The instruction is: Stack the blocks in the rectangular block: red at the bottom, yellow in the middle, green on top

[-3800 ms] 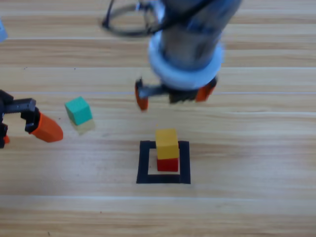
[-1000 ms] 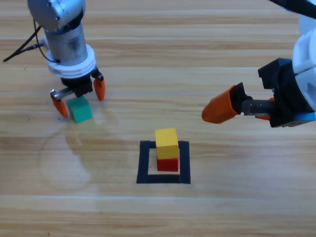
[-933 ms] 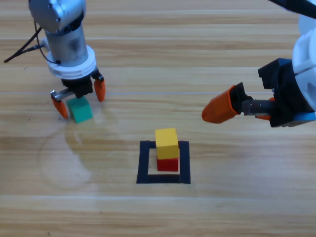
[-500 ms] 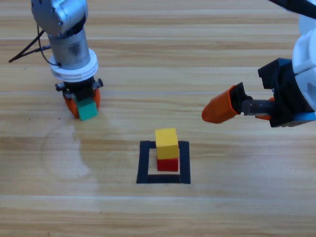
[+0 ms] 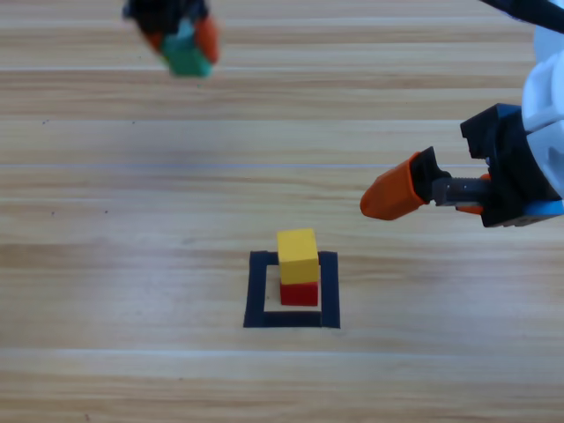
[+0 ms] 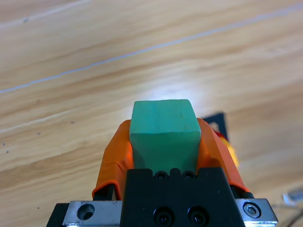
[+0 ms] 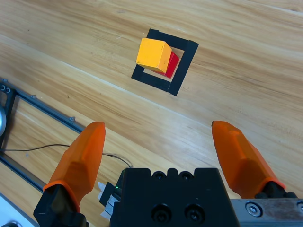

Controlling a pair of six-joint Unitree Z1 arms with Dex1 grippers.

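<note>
— Where's green?
— Green [image 5: 186, 58] is clamped in the left gripper's [image 5: 181, 40] fingers, up-left of the square [image 5: 256, 291].
— Inside it?
— Yellow [image 5: 297, 256] on red [image 5: 300, 293]. Right gripper [image 7: 161, 142] fingers are apart.

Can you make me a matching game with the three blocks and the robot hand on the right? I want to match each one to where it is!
Things:
1. green block
2. yellow block
3. red block
4. right end effector

Places or states:
A. at the bottom of the stack, inside the black tape square
B. open and holding nothing
C. held up in the air by the left end effector
D. sitting on top of the red block

Pairs: 1-C, 2-D, 3-A, 4-B
</note>
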